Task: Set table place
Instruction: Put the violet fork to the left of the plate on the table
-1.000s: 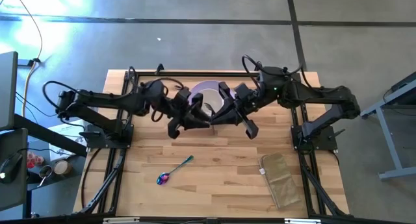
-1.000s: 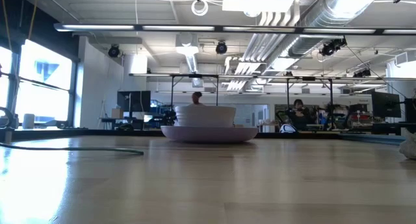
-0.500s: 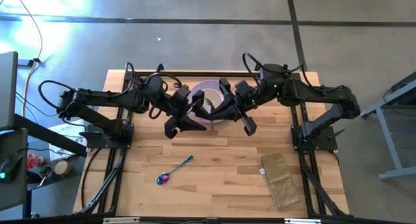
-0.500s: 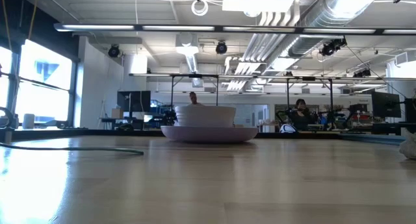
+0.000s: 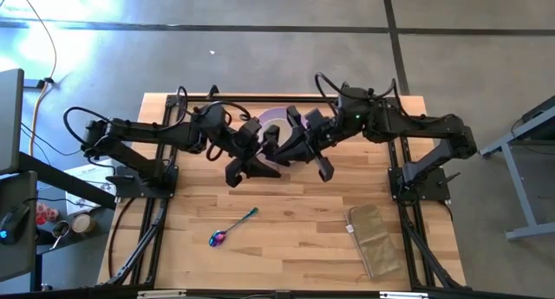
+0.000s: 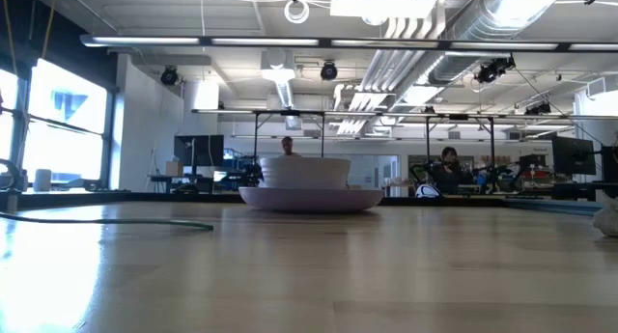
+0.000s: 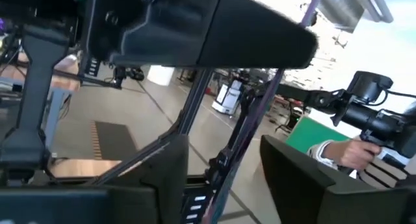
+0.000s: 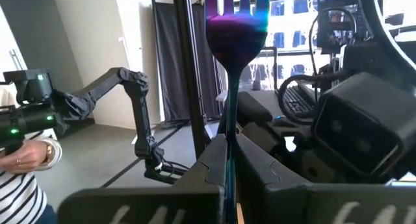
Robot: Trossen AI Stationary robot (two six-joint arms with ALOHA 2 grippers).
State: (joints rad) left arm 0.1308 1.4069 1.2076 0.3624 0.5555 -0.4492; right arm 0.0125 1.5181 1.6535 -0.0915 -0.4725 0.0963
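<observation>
Iridescent fork (image 8: 235, 29) stands upright, clamped in my right pincer (image 5: 270, 144) above the lavender plate (image 6: 311, 199); left pincer (image 5: 264, 152) spread wide alongside; spoon (image 5: 231, 227) lies nearer on the counter (image 5: 286, 230).

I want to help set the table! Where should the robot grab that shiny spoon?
Grip the spoon by its thin handle, coming straight down with the fingers across it. It lies flat and slanted on the table, bare wood all around; its bowl end is wider and rounded.
</observation>
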